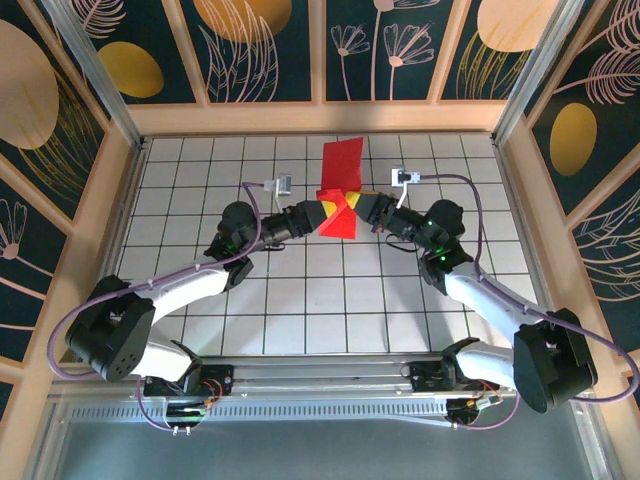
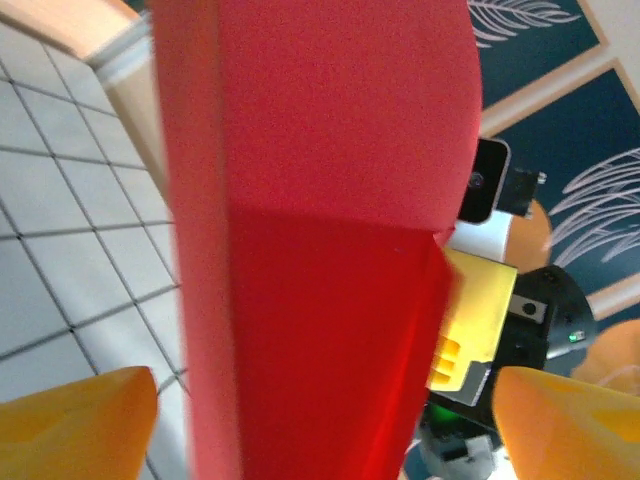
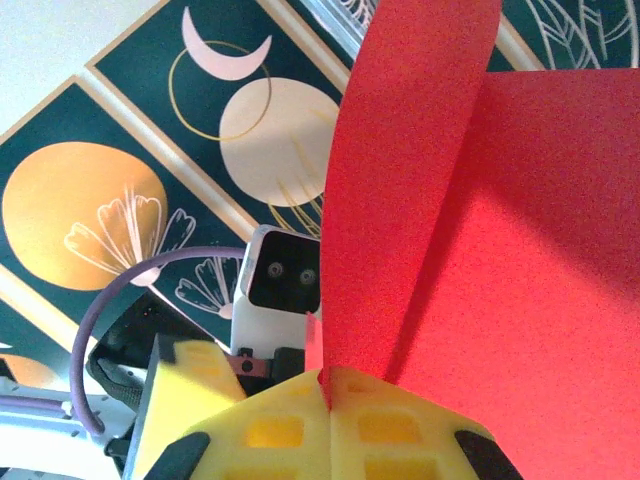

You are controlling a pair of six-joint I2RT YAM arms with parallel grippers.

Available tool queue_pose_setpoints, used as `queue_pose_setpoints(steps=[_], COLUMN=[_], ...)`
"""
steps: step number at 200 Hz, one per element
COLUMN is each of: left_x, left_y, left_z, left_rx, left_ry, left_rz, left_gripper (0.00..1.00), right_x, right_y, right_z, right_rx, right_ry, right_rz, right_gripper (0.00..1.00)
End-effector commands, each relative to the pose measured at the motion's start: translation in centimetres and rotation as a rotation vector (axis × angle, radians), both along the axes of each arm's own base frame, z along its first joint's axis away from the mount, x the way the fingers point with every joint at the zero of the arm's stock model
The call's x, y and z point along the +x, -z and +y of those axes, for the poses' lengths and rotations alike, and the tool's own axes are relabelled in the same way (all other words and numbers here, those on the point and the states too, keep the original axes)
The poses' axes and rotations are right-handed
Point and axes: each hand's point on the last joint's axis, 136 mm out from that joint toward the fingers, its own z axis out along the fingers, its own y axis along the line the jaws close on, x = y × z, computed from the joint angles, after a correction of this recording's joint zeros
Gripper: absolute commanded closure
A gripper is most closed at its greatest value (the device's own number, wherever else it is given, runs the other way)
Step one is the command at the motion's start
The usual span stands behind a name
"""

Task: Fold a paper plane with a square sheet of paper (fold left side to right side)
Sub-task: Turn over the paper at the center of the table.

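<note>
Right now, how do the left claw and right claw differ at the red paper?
1. The left claw is open wide; the right claw is shut tight.
2. The right claw pinches the thin bright red sheet of paper; the left claw only straddles it, gripping nothing.
3. In the top view, the left claw comes at the sheet from the left and the right claw from the right.

Shared: both are yellow-tipped and meet at the same sheet.
</note>
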Motion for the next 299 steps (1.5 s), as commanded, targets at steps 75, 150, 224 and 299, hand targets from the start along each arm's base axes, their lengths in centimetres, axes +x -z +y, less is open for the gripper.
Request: queue_pose_setpoints(steps=[75,150,224,299], left_x=[-0.7,0.3,0.7,-0.2], left_y=[-3.9,-1.3,9.4,13.5], left_z=[0.0,0.6,4.4,6.5], left_rx=[-0.027,0.203,1.086,1.948], left_ry=[0.004,-0.063,-0.209,-0.489], left_rz=[-0.109,-0.101,-0.005,-0.079], left_gripper=[0.69,1.0,1.0,1.0], right_x=[-0.4,0.4,3.9,2.8], right_y=[-1.6,-0.2,10.3,14.4], right_z=[-0.1,-2.2,-14.3,-19.7], right_rx=[0.028,-0.101,-0.712,-0.918], right_ry=[0.001,0.156,0.824,0.991], right_rz=[-0.064,-0.056,0.247,0.337], right_gripper=[0.89,0.6,0.39,0.15])
